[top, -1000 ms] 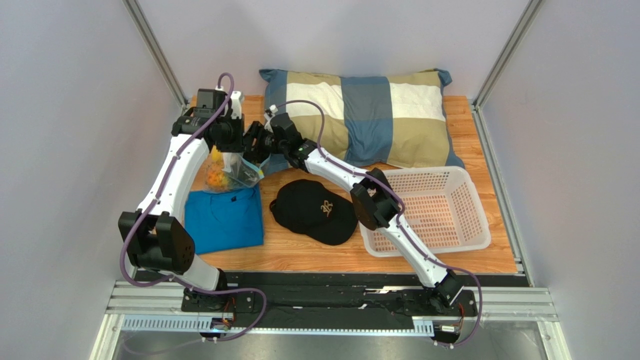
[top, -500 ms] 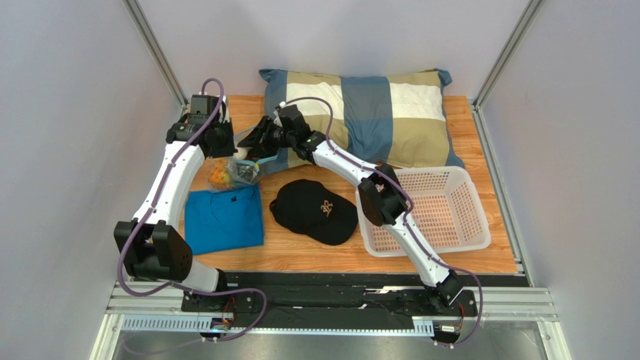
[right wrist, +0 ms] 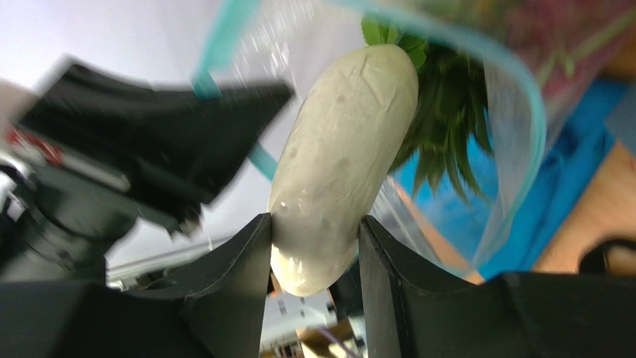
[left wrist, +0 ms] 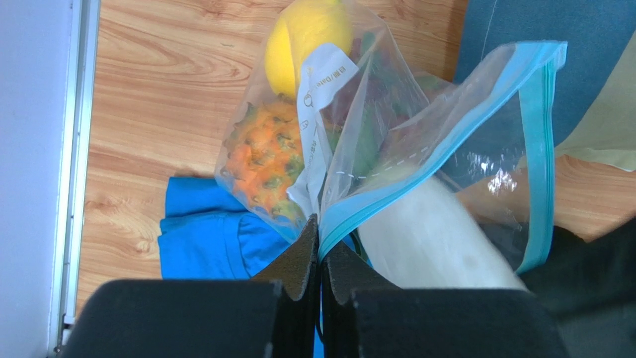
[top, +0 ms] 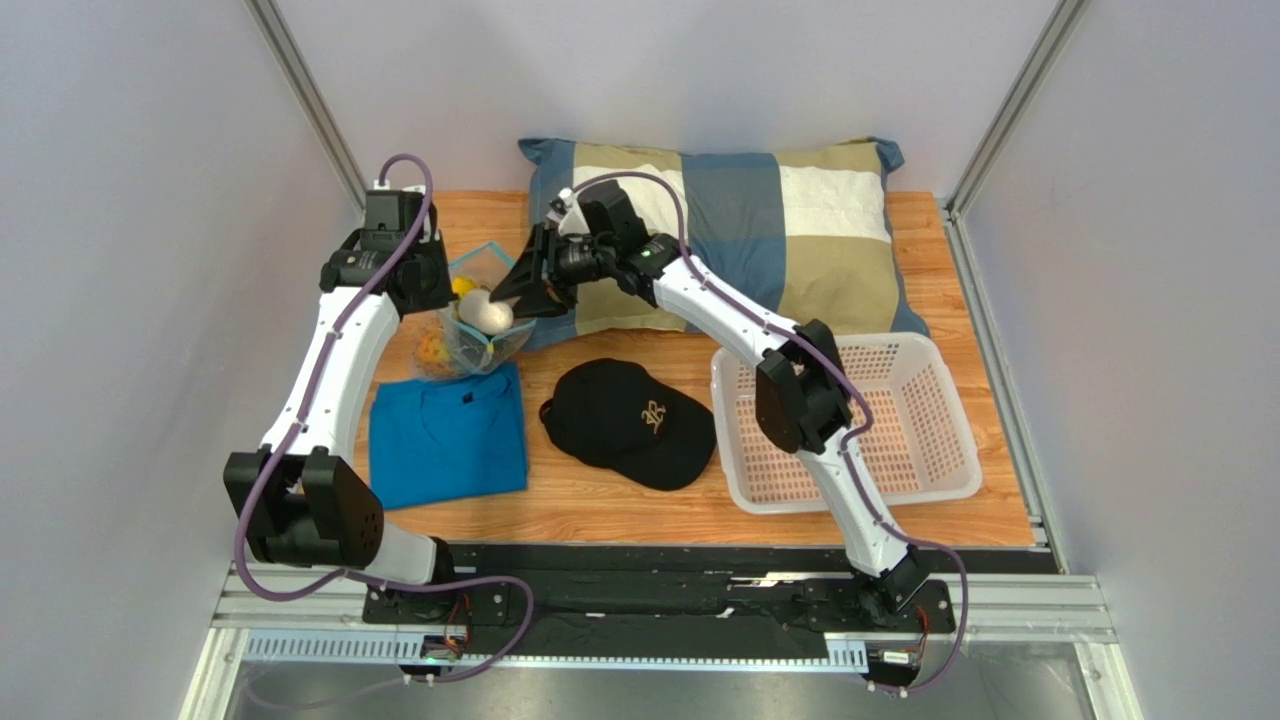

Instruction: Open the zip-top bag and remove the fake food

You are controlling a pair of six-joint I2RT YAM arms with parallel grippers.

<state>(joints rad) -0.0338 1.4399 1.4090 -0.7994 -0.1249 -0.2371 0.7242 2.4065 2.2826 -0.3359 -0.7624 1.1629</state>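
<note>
The zip-top bag (top: 489,342) hangs open at the back left, its teal zip strip (left wrist: 539,149) spread wide. My left gripper (left wrist: 321,233) is shut on one end of that strip. Inside the bag lie the orange pineapple (left wrist: 265,156) and the yellow lemon (left wrist: 310,37) of the fake food. My right gripper (right wrist: 315,233) is shut on the near end of the cream-white long vegetable (right wrist: 343,149). The vegetable's far end, by green leaves (right wrist: 444,127), is still within the bag's mouth. From above, the right gripper (top: 519,293) meets the vegetable (top: 484,311) at the bag's right side.
A folded blue shirt (top: 448,435) lies under and in front of the bag. A black cap (top: 624,420) sits mid-table, a white basket (top: 887,420) to its right. A checked pillow (top: 721,225) fills the back.
The right gripper has risen at the bag's mouth and drawn up the white vegetable. The left arm has shifted left with the zip strip, and the bag has spread open.
</note>
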